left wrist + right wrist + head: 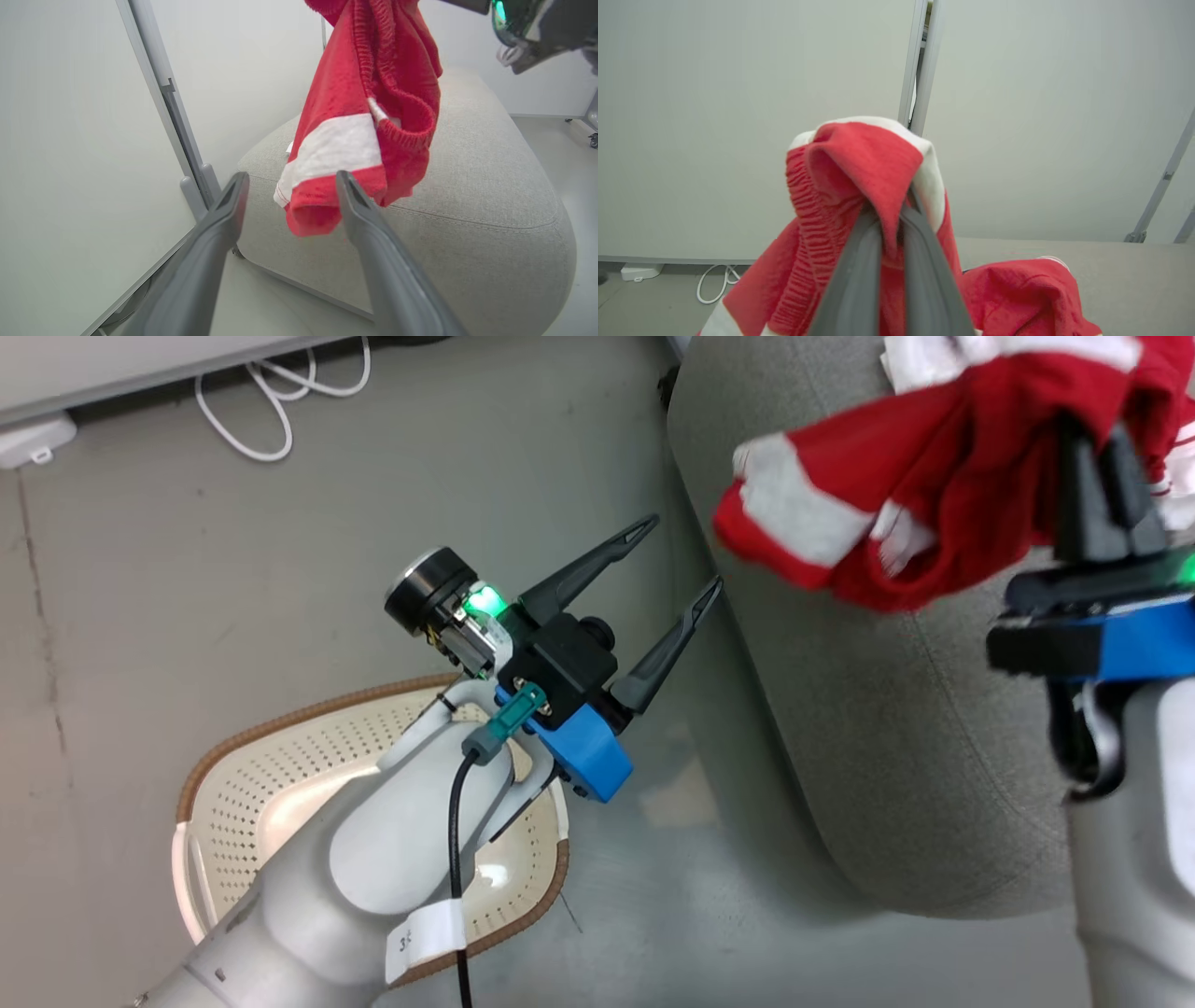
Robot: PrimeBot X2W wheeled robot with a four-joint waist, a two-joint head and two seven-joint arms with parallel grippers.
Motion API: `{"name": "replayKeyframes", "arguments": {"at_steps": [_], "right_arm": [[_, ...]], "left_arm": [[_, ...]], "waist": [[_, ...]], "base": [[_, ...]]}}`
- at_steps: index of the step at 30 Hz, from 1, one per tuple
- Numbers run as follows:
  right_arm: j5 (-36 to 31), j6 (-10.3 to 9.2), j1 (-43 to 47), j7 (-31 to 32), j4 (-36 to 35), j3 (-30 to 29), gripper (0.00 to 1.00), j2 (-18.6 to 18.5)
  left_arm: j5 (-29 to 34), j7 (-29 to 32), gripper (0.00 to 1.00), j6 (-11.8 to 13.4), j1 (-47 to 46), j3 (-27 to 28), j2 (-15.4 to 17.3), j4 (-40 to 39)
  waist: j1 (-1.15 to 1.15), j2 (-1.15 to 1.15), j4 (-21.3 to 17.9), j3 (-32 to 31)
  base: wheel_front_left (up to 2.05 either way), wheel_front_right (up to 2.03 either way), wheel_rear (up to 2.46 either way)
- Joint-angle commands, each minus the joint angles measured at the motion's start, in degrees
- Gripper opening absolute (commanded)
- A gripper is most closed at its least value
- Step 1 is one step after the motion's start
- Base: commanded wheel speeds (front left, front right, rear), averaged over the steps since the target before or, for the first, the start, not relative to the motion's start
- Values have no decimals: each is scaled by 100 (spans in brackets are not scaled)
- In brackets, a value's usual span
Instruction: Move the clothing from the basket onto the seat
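Observation:
A red garment with white bands (896,513) hangs over the grey seat (896,756), pinched by my right gripper (1102,448), which is shut on it (892,219). It dangles clear of the cushion in the left wrist view, red garment (369,116) above the seat (490,186). Another red piece (1027,294) lies on the seat behind it. My left gripper (681,555) stands open above the floor between basket and seat, nothing between its fingers (224,219). The cream basket (243,803) sits at lower left, its inside mostly hidden by my left arm.
A white cable (271,392) and a white power block (33,439) lie on the floor by the far wall. Metal frame posts (187,140) stand beside the seat's end. The grey floor runs between basket and seat.

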Motion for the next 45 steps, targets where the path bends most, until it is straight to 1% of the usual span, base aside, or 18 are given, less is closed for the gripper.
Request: {"name": "replayKeyframes", "arguments": {"at_steps": [1, 5, 8, 11, 14, 17, 21, 23, 27, 32, 37, 38, 39, 42, 45], "right_arm": [[25, 1, -318, -23, -83, -117, 0, -129], [-26, 0, -1156, -22, -235, -622, 0, -515], [85, 1, -1778, -22, -261, -1103, 0, -798], [85, 0, -2272, -22, -243, -1531, 0, -1180], [51, 1, -2501, -21, -24, -1864, 0, -1637], [58, 1, -2449, -22, 282, -2197, 0, -2117], [4, 0, -2089, -22, 757, -2639, 0, -2468], [-61, 0, -1892, -22, 947, -2776, 0, -2507], [-127, 1, -1545, -21, 1284, -2738, 0, -2217], [-242, 1, -1457, -21, 1823, -2570, 0, -1863], [-215, 1, -1406, -22, 2132, -2430, 0, -1821], [-189, 1, -1403, -22, 2123, -2431, 23, -1801], [-162, 1, -1388, -22, 2094, -2437, 100, -1776], [-36, 0, -1200, -22, 1847, -2600, 100, -1720], [-21, 0, -756, -21, 1404, -2650, 100, -1613]], "left_arm": [[39, -12, 100, -6, -153, 18, 40, -43], [105, 9, 100, -11, -357, -4, 136, -99], [136, 31, 100, -14, -485, 2, 225, -157], [170, 49, 100, -15, -603, -3, 298, -228], [138, 59, 100, -18, -686, 10, 334, -306], [158, 52, 100, -21, -759, 7, 393, -366], [191, 41, 100, -19, -816, -24, 423, -404], [191, 35, 100, -15, -852, -27, 437, -414], [172, 25, 100, -7, -849, -24, 468, -427], [157, 24, 100, -2, -907, -31, 507, -454], [152, 20, 100, 30, -929, -56, 509, -455], [150, 18, 100, 45, -920, -54, 521, -450], [141, 14, 100, 60, -901, -53, 526, -438], [107, -1, 100, 72, -811, -56, 459, -402], [46, -12, 100, 125, -703, 1, 384, -384]], "waist": [[0, 0, 165, 333], [0, 0, 326, 802], [0, 0, 397, 1119], [0, 0, 431, 1394], [0, 0, 481, 1637], [0, 0, 528, 1816], [0, 0, 546, 1940], [0, 0, 536, 1968], [0, 0, 483, 1993], [0, 0, 455, 2014], [0, 0, 480, 2035], [0, 0, 473, 2025], [0, 0, 465, 2000], [0, 0, 491, 1840], [0, 0, 535, 1603]], "base": [[0, 0, 0], [0, 0, 0], [0, 0, 0], [0, 0, 0], [0, 0, 0], [0, 0, 0], [0, 0, 0], [0, 0, 0], [0, 0, 0], [0, 0, 0], [0, 0, 0], [0, 0, 0], [0, 0, 0], [0, 0, 0], [0, 0, 0]]}}
